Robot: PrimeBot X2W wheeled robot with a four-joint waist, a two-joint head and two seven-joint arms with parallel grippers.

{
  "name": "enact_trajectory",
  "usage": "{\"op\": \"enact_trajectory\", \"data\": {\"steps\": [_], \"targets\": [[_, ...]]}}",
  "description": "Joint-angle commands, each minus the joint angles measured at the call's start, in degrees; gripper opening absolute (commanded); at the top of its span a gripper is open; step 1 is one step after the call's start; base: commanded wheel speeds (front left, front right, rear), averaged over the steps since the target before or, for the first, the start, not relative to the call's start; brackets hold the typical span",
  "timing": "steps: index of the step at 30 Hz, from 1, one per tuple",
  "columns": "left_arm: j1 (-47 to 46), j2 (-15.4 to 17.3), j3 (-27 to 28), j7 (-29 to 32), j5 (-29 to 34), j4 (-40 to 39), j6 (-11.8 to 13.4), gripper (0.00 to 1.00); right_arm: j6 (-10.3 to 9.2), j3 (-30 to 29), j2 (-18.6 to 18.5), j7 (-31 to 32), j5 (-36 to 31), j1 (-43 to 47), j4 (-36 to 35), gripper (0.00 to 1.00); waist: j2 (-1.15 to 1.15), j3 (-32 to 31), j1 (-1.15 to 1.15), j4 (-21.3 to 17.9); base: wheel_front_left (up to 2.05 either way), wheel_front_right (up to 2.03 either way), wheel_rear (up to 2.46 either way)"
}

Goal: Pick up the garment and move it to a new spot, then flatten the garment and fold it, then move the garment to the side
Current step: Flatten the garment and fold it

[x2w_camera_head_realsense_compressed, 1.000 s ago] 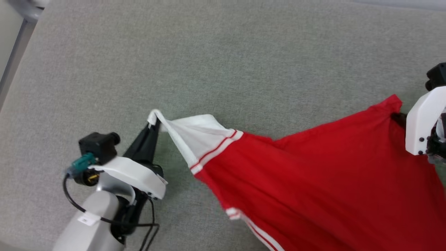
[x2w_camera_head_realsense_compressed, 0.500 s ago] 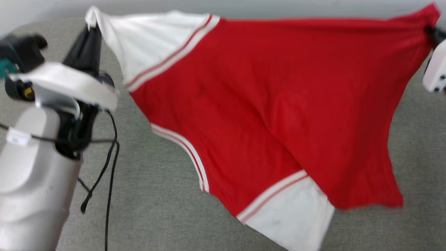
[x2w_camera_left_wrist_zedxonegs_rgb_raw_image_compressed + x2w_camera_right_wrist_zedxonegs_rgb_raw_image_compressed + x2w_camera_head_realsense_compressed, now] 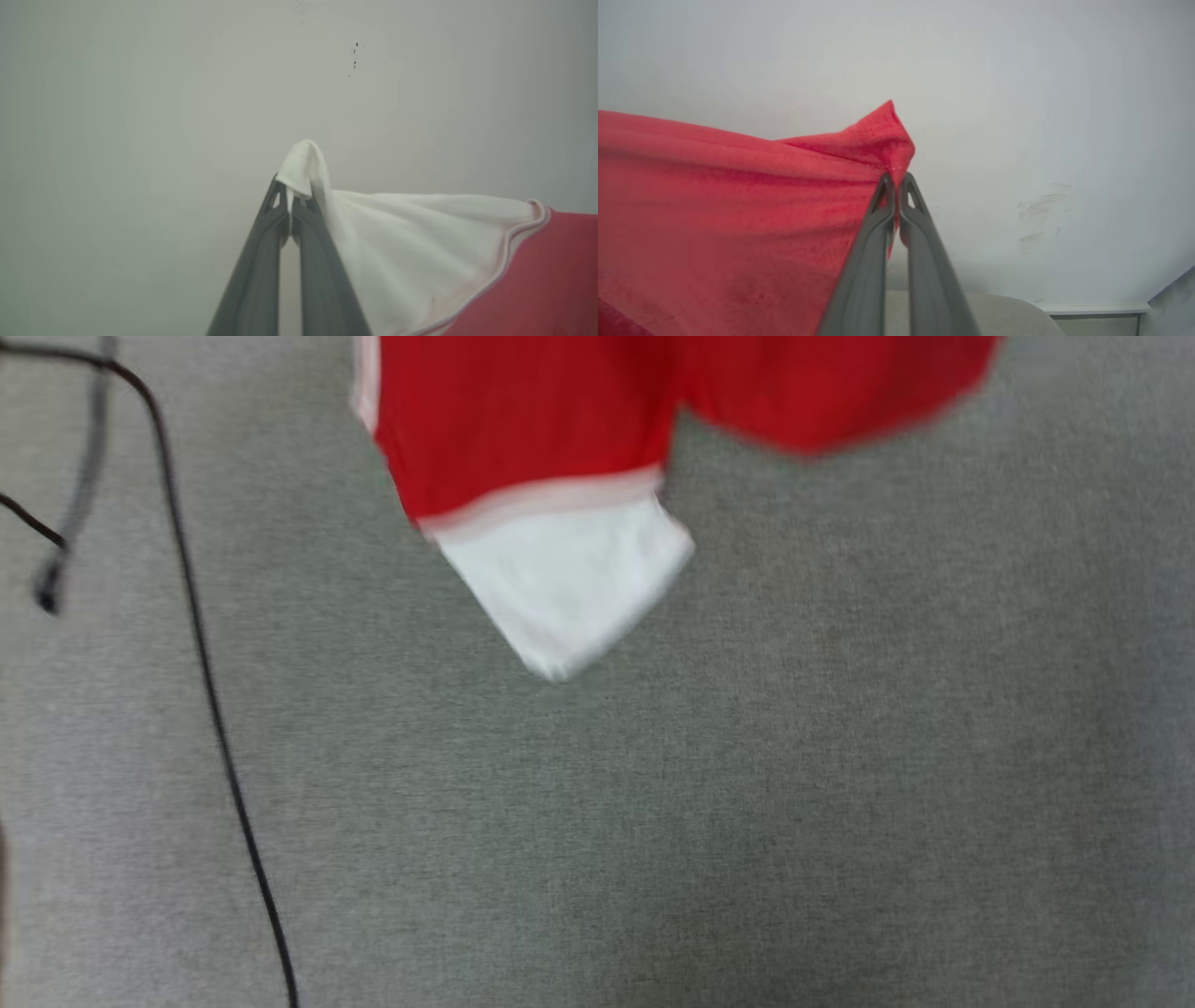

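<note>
The garment (image 3: 523, 420), a red T-shirt of thin soft fabric with white short sleeves, hangs spread between the two grippers. The head view is blurred. There the lower part of the shirt comes down from the top edge: red cloth, then a pale striped trim (image 3: 541, 499), and under it one white sleeve (image 3: 560, 579) pointing downward over a grey woven textile surface (image 3: 747, 803). Whether the sleeve touches this surface I cannot tell. A thin black cable (image 3: 201, 663) runs down the left side of that view.

In the left wrist view the left gripper (image 3: 290, 200), with two long dark grey fingers, is clenched on the tip of the other white sleeve. A small fold of white cloth stands out beyond the fingertips, and the sleeve leads to the right into the red body. Behind it is a plain pale wall (image 3: 140, 93) with a few small dark specks (image 3: 355, 58).

In the right wrist view the right gripper (image 3: 896, 184) pinches a corner of the red cloth, jaws pressed together, and the cloth stretches to the left. Faint grey scuff marks (image 3: 1036, 219) show on the wall there.
</note>
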Motion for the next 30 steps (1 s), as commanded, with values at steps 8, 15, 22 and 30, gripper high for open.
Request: {"op": "enact_trajectory", "data": {"steps": [8,15,22,30], "targets": [[-13.31,4.32,0.82,0.8,1.66,4.87,-0.95,0.0,-0.2,-0.76,-0.5,-3.39,-0.73,-9.14,0.49,0.0,0.0,6.02,-0.01,-1.38,0.0,0.0,0.0],[-15.44,2.81,0.19,0.83,0.42,9.09,-2.31,0.0,-0.2,0.26,0.18,-5.12,-0.08,-10.98,4.09,0.0,0.0,9.95,-0.01,-0.37,0.0,0.0,0.0],[-11.81,1.7,-0.32,0.99,-2.19,12.32,-3.76,0.0,-0.19,2.49,-0.18,-7.42,2.38,-9.4,9.53,0.0,0.0,11.68,-0.01,0.2,0.0,0.0,0.0],[1.5,0.96,-0.87,0.24,-6.26,13.47,-4.56,0.0,-0.17,7.09,-1.76,-11.26,6.5,2.1,12.74,0.0,0.0,6.89,-0.01,0.82,0.0,0.0,0.0]]}}
